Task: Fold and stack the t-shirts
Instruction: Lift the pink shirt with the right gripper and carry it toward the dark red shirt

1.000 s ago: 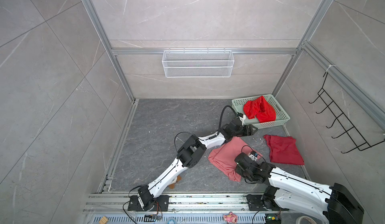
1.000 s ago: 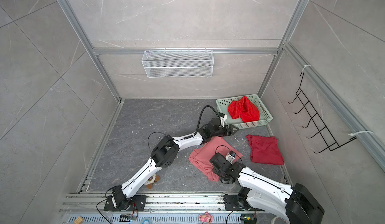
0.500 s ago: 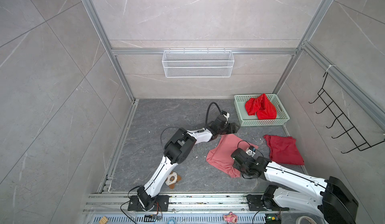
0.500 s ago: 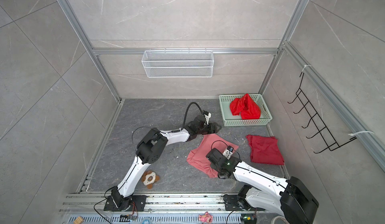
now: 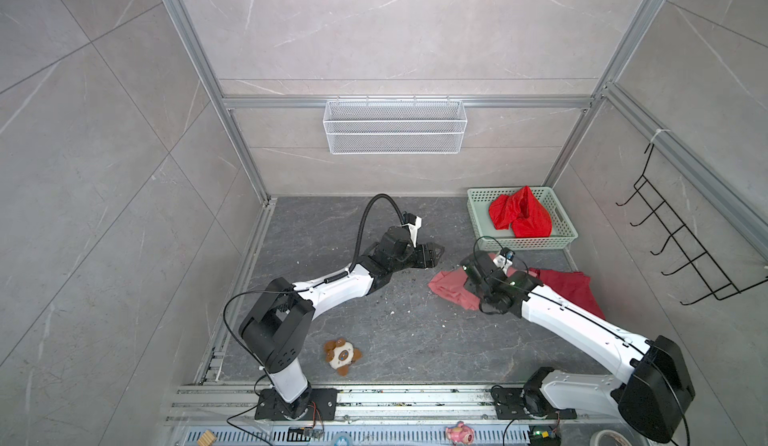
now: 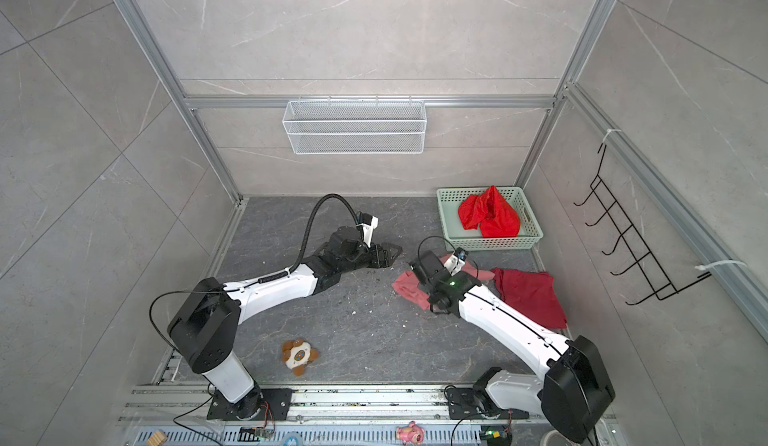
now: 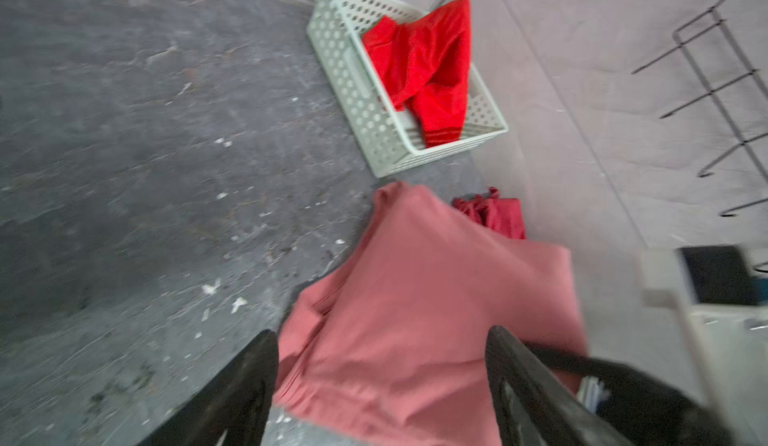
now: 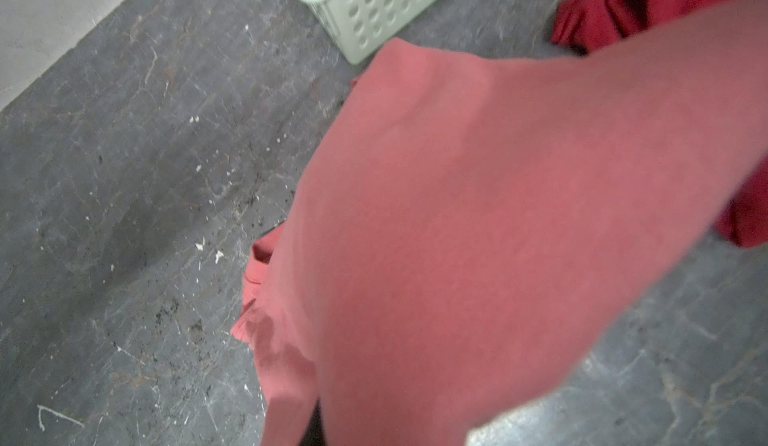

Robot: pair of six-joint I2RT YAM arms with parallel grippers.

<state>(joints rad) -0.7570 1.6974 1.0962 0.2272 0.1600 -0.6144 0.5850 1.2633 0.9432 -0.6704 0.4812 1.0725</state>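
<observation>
The salmon-pink t-shirt point(image 5: 446, 292) point(image 6: 409, 290) lies bunched on the grey floor right of centre. My right gripper point(image 5: 469, 269) point(image 6: 417, 268) is shut on its edge and holds part of it up. In the right wrist view the lifted cloth point(image 8: 457, 215) hides the jaws. My left gripper point(image 5: 434, 255) point(image 6: 392, 253) hovers open just left of it, and its black fingers point(image 7: 249, 381) frame the shirt point(image 7: 436, 298) without touching. The dark crimson t-shirt point(image 5: 569, 288) point(image 6: 528, 294) lies flat to the right. The scarlet t-shirt point(image 5: 521, 215) point(image 6: 490, 213) sits crumpled in the basket.
The pale green basket point(image 5: 536, 242) point(image 6: 490, 243) stands at the back right against the wall. A small brown-and-white plush toy point(image 5: 341, 354) point(image 6: 299, 354) lies near the front, left of centre. A wire shelf hangs on the back wall, hooks on the right wall.
My left gripper has drawn back leftward from the basket, still open. My right gripper has moved toward the back, pulling the salmon shirt's edge up and bunching it.
</observation>
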